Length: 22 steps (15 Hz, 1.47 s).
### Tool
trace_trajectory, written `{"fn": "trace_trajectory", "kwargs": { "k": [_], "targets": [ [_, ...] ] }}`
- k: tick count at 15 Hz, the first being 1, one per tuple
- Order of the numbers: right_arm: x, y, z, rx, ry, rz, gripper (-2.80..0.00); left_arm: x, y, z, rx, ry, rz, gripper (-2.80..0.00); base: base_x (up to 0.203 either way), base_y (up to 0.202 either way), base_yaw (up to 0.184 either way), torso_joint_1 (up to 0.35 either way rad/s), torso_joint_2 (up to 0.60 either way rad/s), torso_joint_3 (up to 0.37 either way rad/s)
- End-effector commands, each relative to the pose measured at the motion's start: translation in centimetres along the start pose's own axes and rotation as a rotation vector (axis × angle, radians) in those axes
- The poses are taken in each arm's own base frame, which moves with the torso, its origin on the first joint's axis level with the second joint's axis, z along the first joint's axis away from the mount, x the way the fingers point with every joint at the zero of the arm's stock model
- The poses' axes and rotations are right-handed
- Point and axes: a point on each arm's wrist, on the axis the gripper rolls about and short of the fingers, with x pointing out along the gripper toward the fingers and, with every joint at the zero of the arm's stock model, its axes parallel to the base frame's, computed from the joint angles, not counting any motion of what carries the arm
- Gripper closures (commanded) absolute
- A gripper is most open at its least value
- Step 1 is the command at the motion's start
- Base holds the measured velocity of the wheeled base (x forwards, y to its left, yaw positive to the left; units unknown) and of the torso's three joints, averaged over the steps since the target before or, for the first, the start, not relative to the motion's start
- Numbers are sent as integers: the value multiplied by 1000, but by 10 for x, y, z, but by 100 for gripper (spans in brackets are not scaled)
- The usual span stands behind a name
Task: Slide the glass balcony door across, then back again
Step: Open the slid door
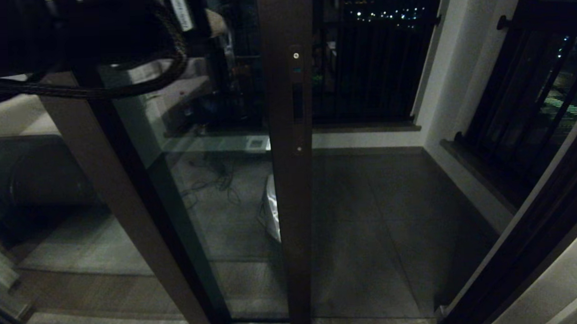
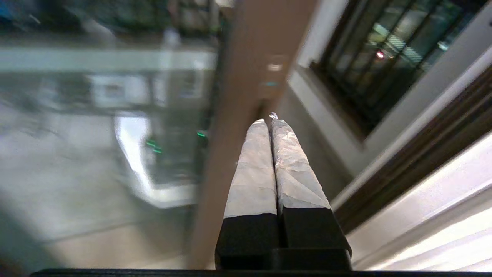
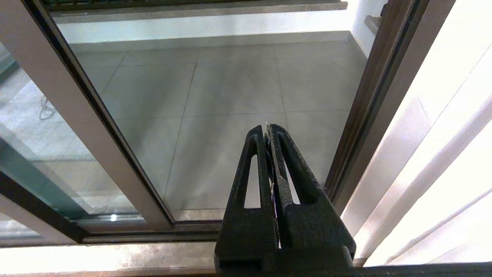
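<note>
My left jaws (image 2: 271,120), nearest the camera, are pressed together, holding nothing, tips close to the door (image 1: 291,181) post in the middle of the frame. It looks big, heavy and hard. I would push at its slot handle (image 1: 298,101). My right jaws (image 3: 267,129) are together too.

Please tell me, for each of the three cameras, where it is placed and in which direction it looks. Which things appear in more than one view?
Head view: from the robot's head, forward and down at the glass balcony door; left arm at upper left.
Left wrist view: behind the shut left gripper, pointing at the door's stile.
Right wrist view: behind the shut right gripper, looking down at the balcony floor.
Shared: the door and the balcony floor.
</note>
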Motion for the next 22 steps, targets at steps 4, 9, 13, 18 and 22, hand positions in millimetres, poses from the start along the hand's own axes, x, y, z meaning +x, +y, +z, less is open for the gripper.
{"fn": "trace_trajectory", "kwargs": {
  "k": [4,9,13,18,22],
  "targets": [
    [0,0,0,0,1,0,0,80,-43,-51,14,135,-52,0,0,0,0,0,0,0],
    [0,0,0,0,0,0,0,121,-61,-79,14,127,-78,0,0,0,0,0,0,0],
    [0,0,0,0,1,0,0,141,-66,-90,14,105,-73,0,0,0,0,0,0,0],
    [0,0,0,0,1,0,0,164,-57,-103,80,50,0,0,0,0,0,0,0,0],
    [0,0,0,0,1,0,0,186,-32,-106,125,-3,68,0,0,0,0,0,0,0]
  ]
}}
